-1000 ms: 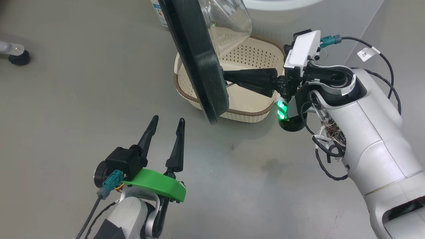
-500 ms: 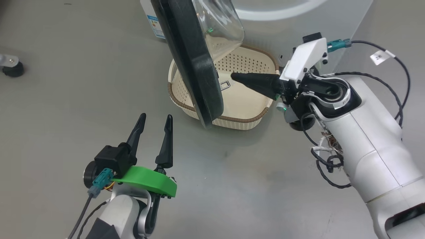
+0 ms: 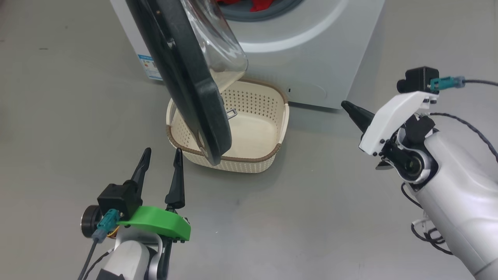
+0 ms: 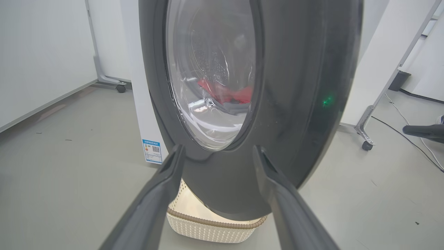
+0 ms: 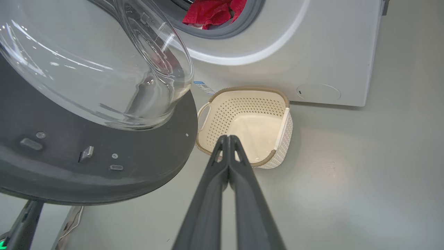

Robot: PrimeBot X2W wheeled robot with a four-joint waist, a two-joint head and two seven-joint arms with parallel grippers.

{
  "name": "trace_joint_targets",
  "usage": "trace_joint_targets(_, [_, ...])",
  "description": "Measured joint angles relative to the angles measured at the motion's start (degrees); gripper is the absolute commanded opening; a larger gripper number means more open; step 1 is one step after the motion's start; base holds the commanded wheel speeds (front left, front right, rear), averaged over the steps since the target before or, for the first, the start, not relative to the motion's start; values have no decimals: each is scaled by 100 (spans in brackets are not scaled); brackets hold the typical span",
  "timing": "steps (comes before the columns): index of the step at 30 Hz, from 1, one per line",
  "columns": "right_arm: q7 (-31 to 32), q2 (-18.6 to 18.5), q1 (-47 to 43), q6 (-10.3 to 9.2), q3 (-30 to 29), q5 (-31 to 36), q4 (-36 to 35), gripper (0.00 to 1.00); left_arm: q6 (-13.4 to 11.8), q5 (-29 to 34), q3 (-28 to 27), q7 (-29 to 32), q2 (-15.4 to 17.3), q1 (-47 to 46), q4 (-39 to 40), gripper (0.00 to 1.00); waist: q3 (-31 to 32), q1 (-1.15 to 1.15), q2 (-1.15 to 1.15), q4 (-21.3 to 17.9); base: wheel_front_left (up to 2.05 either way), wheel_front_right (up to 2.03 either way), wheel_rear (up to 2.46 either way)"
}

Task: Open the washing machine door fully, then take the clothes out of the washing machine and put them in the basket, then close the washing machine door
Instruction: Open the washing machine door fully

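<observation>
Door [image 3: 183,85] overhangs basket [image 3: 241,166], blocking its left side; clothes [image 5: 211,12] lie inside washing machine [image 3: 311,50].

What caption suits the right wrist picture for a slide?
Shut right gripper aims at the empty basket beside the open door; red clothes lie in the washing machine.

washing machine door [image 3: 175,77] black rim | clothes [image 5: 211,12] red | basket [image 3: 249,165] cream, perforated, brown rim | washing machine [image 3: 311,58] white

Smooth grey floor [image 3: 303,225] with soft glare, white wall [image 4: 38,55] far left of the left jaws, white panel [image 4: 385,52] on a wheeled metal leg [image 4: 364,125] to their right, black cable [image 4: 393,128] across the floor there.
</observation>
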State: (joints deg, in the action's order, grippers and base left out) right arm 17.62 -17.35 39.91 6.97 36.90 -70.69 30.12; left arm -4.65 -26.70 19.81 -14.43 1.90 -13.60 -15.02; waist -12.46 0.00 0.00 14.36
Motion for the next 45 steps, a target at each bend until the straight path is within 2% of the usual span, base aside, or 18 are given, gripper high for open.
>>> trace_joint_targets(3, [-517, -208, -259, 0, 197, 547, -130, 0, 47, 64, -62, 0, 12, 109, -29, 100, 119, 0, 0, -172, 0, 0, 0])
trace_joint_targets(9, [-1656, -399, -819, -2, 140, 1039, -320, 0, 52, 110, -203, 0, 13, 324, -78, 100, 353, 0, 0, -497, 0, 0, 0])
trace_joint_targets(15, [-2642, -492, -1391, -9, -25, 1305, -443, 0, 97, 112, -371, 0, 13, 496, -82, 100, 586, 0, 0, -747, 0, 0, 0])
trace_joint_targets(20, [-3225, -476, -1828, -162, -88, 1412, -502, 0, 100, 153, -526, 0, 16, 633, -81, 100, 757, 0, 0, -907, 0, 0, 0])
trace_joint_targets(31, [-3254, -304, -2281, -371, -172, 1804, -900, 0, 142, 169, -842, 0, 20, 809, 52, 100, 920, 0, 0, -1205, 0, 0, 0])
trace_joint_targets(37, [-3249, -249, -2559, -524, -405, 2030, -1145, 0, 192, 227, -891, 0, 21, 827, 65, 100, 904, 0, 0, -1271, 0, 0, 0])
trace_joint_targets(38, [-3249, -221, -2593, -564, -480, 2087, -1214, 19, 192, 261, -903, 0, 21, 837, 69, 100, 901, 0, 0, -1277, 0, 0, 0])
trace_joint_targets(39, [-3249, -193, -2610, -571, -555, 2118, -1276, 62, 192, 277, -917, 0, 21, 841, 70, 100, 898, 0, 0, -1284, 0, 0, 0])
trace_joint_targets(40, [-3248, -170, -2625, -601, -626, 2158, -1337, 100, 193, 279, -928, 0, 21, 842, 73, 100, 895, 0, 0, -1291, 0, 0, 0])
trace_joint_targets(45, [-3248, -88, -2736, -622, -802, 2395, -1567, 100, 203, 320, -953, 0, 21, 868, 76, 100, 878, 0, 0, -1325, 0, 0, 0])
